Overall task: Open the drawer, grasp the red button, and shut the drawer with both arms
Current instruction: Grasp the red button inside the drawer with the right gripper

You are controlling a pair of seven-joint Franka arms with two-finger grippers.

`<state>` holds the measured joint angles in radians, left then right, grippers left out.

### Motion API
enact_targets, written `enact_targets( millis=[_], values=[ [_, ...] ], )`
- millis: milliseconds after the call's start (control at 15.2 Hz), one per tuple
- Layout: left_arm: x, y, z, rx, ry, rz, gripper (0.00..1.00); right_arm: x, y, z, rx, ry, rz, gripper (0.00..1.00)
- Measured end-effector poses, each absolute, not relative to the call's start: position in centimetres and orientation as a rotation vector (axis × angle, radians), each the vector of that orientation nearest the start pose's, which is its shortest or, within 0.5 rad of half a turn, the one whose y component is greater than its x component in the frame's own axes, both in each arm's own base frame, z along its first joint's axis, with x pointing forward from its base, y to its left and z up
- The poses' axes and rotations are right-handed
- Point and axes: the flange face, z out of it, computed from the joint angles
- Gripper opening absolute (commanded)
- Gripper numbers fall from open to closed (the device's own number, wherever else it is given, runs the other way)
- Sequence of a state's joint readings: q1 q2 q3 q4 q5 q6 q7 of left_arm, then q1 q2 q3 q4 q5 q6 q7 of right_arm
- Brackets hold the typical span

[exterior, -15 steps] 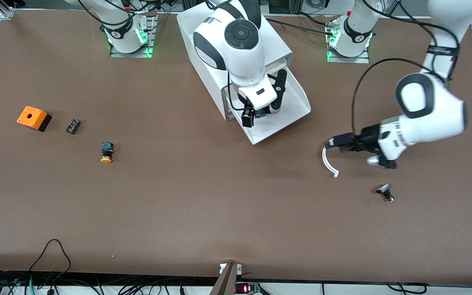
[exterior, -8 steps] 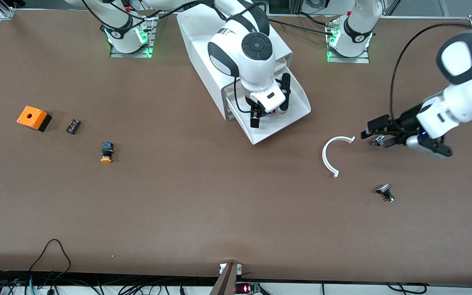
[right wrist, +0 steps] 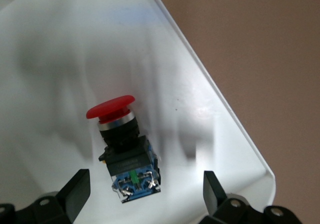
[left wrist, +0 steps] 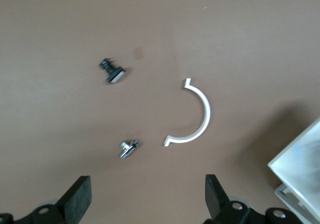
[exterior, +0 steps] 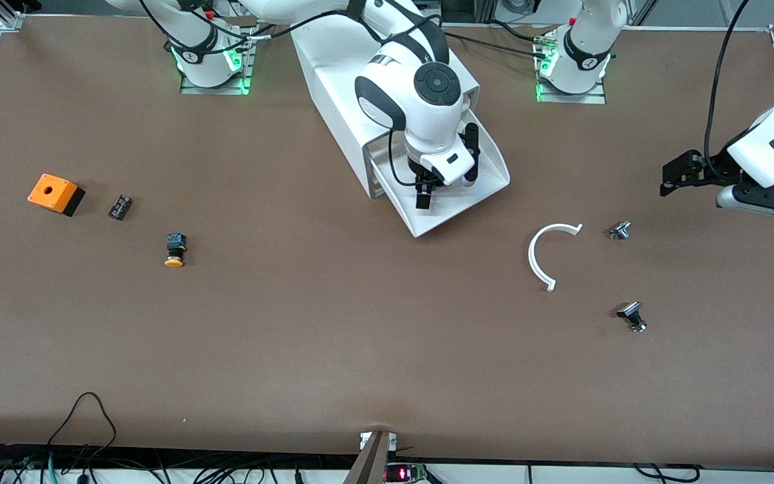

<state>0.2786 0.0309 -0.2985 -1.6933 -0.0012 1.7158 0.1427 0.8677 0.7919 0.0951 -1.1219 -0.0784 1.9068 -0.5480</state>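
White and bulky, the right arm [exterior: 420, 101] reached from its base over the cabinet [exterior: 353, 74], its wrist bent down so that the right gripper [exterior: 431, 191] hung inside the pulled-out drawer [exterior: 474, 195], fingers pointing at the drawer floor. In the right wrist view the two black fingertips [right wrist: 75, 189] stood wide apart with nothing between them, so the gripper was open. The button [right wrist: 122, 144] lay on its side on the white drawer floor, in the gap between those fingertips but not touched by either, its red cap toward the left arm's side and its black body with blue terminals nearest the wrist camera. In the front view the button was hidden under the right gripper.

The left arm [exterior: 773, 144] was held high over its own end of the table, its wrist turned so the left gripper [exterior: 679, 178] pointed almost straight down. Its fingertips [left wrist: 75, 199] were spread in the left wrist view and held nothing. Below it on the brown table [exterior: 293, 336] lay a white curved strip [exterior: 541, 259], a small silver part [exterior: 620, 230] just beside the strip's end, and a small black part [exterior: 631, 314] nearer the front camera.

Toward the right arm's end lay an orange box [exterior: 54, 193], a small black block [exterior: 119, 206] and an orange-capped button [exterior: 175, 250].
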Motion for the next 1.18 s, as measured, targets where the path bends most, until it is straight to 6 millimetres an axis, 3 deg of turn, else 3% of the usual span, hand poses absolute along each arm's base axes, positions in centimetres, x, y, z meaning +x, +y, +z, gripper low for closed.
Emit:
enact_targets(
  millis=[197, 329, 526, 1184],
  values=[
    [57.1, -0.7, 56.2, -3.112, 0.23, 0.022, 1.0, 45.2, 61.0, 33.5, -2.29, -2.184, 0.007, 0.94],
    [57.1, -0.7, 56.2, -3.111, 0.228, 0.024, 1.0, 45.1, 61.2, 33.4, -2.272, -2.235, 0.001, 0.81],
    [57.1, -0.7, 56.1, -3.111, 0.226, 0.026, 1.0, 45.0, 61.4, 33.3, -2.221, -2.302, -0.015, 0.73],
    [57.3, -0.6, 56.1, -3.113, 0.226, 0.024, 1.0, 44.3, 62.1, 33.0, -2.186, -2.367, -0.04, 0.31]
  ],
)
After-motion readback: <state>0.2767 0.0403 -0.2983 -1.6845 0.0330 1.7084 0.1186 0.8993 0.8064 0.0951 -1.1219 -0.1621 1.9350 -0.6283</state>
